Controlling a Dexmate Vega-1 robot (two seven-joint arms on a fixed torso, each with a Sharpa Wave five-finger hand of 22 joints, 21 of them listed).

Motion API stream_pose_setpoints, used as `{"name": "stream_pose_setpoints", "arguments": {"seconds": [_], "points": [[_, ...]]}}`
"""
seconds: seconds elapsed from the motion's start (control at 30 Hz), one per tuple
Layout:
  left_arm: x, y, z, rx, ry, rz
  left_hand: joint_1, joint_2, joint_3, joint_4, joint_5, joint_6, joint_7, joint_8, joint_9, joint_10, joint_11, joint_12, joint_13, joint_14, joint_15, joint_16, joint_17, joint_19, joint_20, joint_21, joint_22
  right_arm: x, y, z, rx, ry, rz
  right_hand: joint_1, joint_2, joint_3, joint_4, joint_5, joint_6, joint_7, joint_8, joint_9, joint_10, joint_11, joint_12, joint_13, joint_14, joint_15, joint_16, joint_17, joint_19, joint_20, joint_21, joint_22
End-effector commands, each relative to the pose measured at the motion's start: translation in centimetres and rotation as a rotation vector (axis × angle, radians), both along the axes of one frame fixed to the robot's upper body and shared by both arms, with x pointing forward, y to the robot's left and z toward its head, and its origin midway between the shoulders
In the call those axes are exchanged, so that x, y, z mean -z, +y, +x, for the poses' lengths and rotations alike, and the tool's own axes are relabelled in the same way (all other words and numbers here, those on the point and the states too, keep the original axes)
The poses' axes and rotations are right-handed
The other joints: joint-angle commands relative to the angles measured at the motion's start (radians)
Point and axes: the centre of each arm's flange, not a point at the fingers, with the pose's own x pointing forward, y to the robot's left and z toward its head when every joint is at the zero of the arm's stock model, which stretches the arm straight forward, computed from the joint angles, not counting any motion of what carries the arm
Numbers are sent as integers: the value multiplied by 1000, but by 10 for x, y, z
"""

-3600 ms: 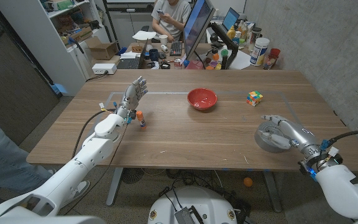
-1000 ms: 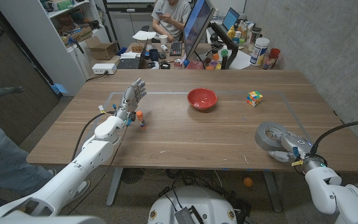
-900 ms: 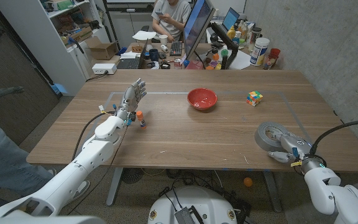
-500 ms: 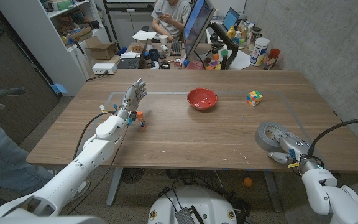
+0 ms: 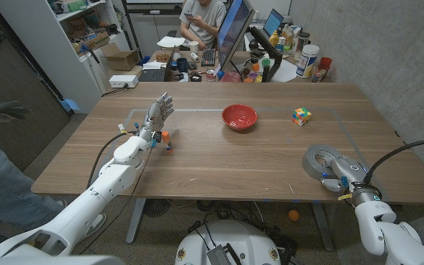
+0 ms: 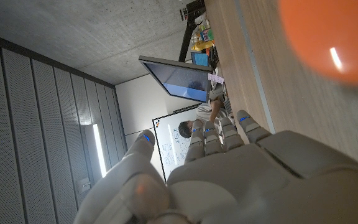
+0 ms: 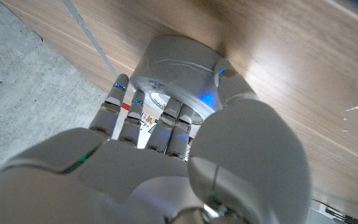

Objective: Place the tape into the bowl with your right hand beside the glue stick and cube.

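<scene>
One roll of grey tape [image 5: 321, 160] is seen lying flat on the near right part of the wooden table [image 5: 219, 158], close to its front edge. The right hand [image 5: 342, 179] is placed at the roll's near side, touching or nearly touching its rim. In the right wrist view the fingers [image 7: 143, 118] are seen reaching over the roll's pale top [image 7: 178, 67] with the thumb alongside its wall; whether a firm hold is made cannot be told, and the roll is not lifted from the wood.

The tape is judged to be a stiff ring, fairly heavy for its size, with a smooth, slightly slippery outer face and a hollow core. It is not fragile. A hold is best taken across the ring's wall, with fingers hooked into the core and the thumb pressed on the outside, since a pinch on the flat top would likely slip.

Farther back, near the table's middle, the red bowl [image 5: 239, 116] is seen, well apart from the tape. The coloured cube [image 5: 302, 115] is set to its right. On the left, the small glue stick [image 5: 167, 140] stands upright just beside the left hand [image 5: 157, 118], which is held up with fingers apart and nothing in it.

Beyond the table, a person [image 5: 201, 18] is seated at a cluttered desk.
</scene>
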Motion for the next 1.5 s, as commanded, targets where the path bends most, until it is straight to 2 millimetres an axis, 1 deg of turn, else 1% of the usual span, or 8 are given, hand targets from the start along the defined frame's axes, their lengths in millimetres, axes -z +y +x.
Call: {"name": "stream_pose_setpoints", "arguments": {"seconds": [0.03, 0.1, 0.17, 0.47, 0.93, 1.13, 1.2, 1.5], "points": [[-1, 2, 2, -3, -2, -8, -6, 0, 2, -8, 6, 8, -2, 1, 5, 0, -1, 2, 1, -2, 1, 1, 5, 1, 5, -2, 5, -5, 3, 2, -14, -83, -8, 98, 97, -9, -1, -12, 240, -76, 21, 4, 94, -27, 14, 5, 216, -183, 26, 11, 30, -22, 4, 2], [0, 2, 2, -4, -2, -8, -7, 0, 2, -9, 6, 9, -2, 1, 5, 0, -1, 2, 1, -2, 1, 1, 5, 1, 5, -3, 5, -6, 4, 3, -18, -90, -10, 95, 99, -18, 5, -14, 243, -76, 21, 4, 111, -25, 16, 4, 225, -187, 31, 14, 37, -28, 5, 2], [0, 2, 1, -4, -2, -8, -7, 0, 2, -9, 6, 9, -2, 1, 5, 0, -1, 2, 1, -2, 1, 1, 5, 1, 5, -4, 5, -6, 4, 3, -21, -99, -10, 104, 98, -22, 3, -14, 249, -75, 23, 3, 127, -26, 18, 4, 231, -193, 34, 15, 39, -31, 4, 2], [0, 1, -1, -6, -3, -7, -8, 0, 2, -10, 6, 11, -1, 2, 5, 1, 0, 2, 1, -2, 1, 1, 5, 2, 6, -7, 5, -9, 5, 2, -34, -124, -19, 112, 100, -30, 3, -13, 253, -80, 23, 2, 127, -27, 11, 3, 233, -199, 35, 16, 41, -35, 2, 2], [4, 0, -3, -5, -2, -10, -10, 0, 1, -11, 6, 12, -2, 1, 5, 1, 0, 2, 1, -2, 0, 1, 5, 2, 8, -12, 6, -16, 6, -1, -28, -154, -28, 116, 100, -33, 8, -9, 254, -75, 22, 1, 132, -27, 1, 2, 240, -203, 25, 9, 45, -36, 0, 2], [5, 0, -4, -5, -2, -13, -10, 1, 1, -11, 6, 11, -3, 0, 5, 1, -1, 2, 1, -2, 1, 1, 5, 2, 7, -14, 6, -20, 5, -5, -27, -166, -27, 117, 103, -42, 12, -9, 251, -76, 20, 0, 129, -27, -5, 2, 234, -212, 26, 14, 45, -44, -2, 3], [4, 0, -5, -5, -3, -13, -11, 1, 1, -11, 6, 11, -1, 0, 5, 1, -1, 2, 1, -2, 1, 1, 5, 3, 7, -14, 6, -20, 4, -7, -30, -172, -34, 123, 111, -43, 12, -9, 251, -76, 19, 0, 127, -28, -8, 2, 232, -214, 27, 18, 43, -47, -3, 3], [-2, 0, -8, -7, -14, 0, -11, 1, 1, -12, 6, 11, -3, 0, 5, 0, 2, 1, 1, -2, 1, 1, 5, 4, 5, -17, 6, -23, 7, -14, -29, -176, -48, 132, 114, -55, 11, -12, 255, -78, 20, 0, 129, -29, -13, 3, 231, -215, 32, 23, 44, -49, -5, 3]]}}
